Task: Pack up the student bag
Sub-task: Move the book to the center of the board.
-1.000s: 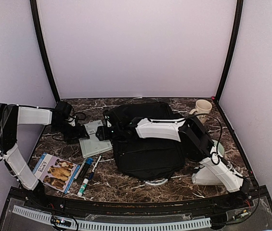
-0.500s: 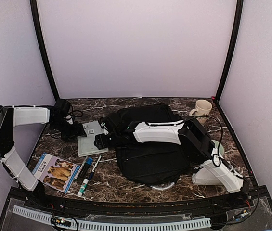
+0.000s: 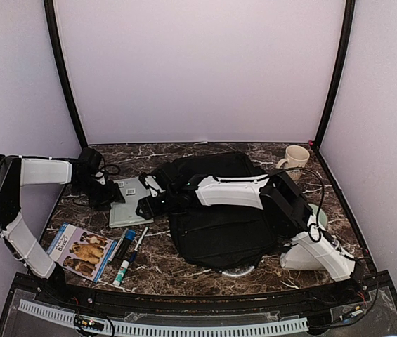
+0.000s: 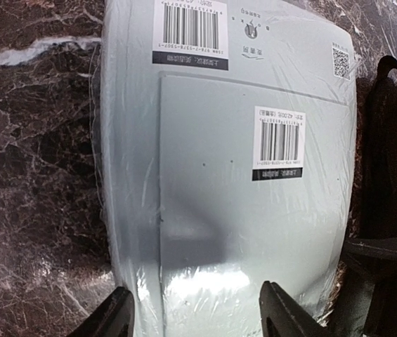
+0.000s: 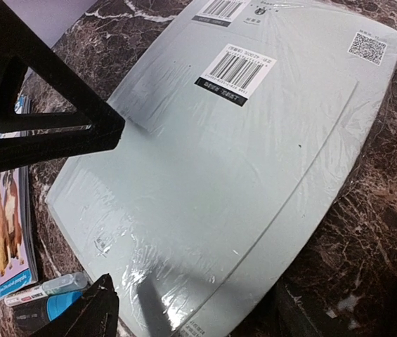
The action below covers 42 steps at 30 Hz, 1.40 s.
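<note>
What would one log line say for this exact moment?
step: both arms at wrapped grey book | left jaws: open | right jaws: open | black backpack: lying right of book

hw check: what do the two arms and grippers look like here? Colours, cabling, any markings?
Both match. The left arm and right arm have white shell links joined by black joint housings, with thin black cables looping outside. The left gripper and right gripper have matte-black fingers; one left finger is triangular with screw heads. No markings visible.
</note>
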Motion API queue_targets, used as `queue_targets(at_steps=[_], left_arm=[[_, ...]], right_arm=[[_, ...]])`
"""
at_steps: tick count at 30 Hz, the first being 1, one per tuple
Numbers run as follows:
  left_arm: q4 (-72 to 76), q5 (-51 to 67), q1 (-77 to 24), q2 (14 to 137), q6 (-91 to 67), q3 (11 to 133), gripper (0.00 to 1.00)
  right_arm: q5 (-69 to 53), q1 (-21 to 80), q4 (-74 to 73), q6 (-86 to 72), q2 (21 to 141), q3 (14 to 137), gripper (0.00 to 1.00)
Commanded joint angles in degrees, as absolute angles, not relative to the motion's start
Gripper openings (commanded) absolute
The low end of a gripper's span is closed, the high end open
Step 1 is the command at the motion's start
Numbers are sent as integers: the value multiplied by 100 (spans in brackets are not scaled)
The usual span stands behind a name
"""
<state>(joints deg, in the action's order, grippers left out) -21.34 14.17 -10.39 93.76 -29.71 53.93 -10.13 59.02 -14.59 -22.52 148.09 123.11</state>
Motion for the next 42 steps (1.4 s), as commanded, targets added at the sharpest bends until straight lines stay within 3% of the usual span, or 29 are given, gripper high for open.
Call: queue_targets(at_steps=[1, 10, 24, 34, 42], left_arm=[[-1821, 1919, -1293, 9661, -3119, 5004, 63], [-1365, 2093, -1793, 9551, -3414, 4762, 62], [-1081, 2052, -2586, 9709, -3920, 5174, 62], [-895, 2027, -2849, 10006, -4097, 5225, 62], [-712, 1957, -2880, 10298, -4185, 5059, 63]], right_arm=[[-1785, 5930, -1309, -2248, 14467, 12034, 72], [-2136, 6063, -1264, -2378, 13579, 11709, 71], [-1248, 6034, -1635, -1751, 12647, 10950, 76], [-852, 5748, -1614, -1645, 11642, 9353, 78], [-1511, 5261, -1215, -2231, 11910, 8866, 82]])
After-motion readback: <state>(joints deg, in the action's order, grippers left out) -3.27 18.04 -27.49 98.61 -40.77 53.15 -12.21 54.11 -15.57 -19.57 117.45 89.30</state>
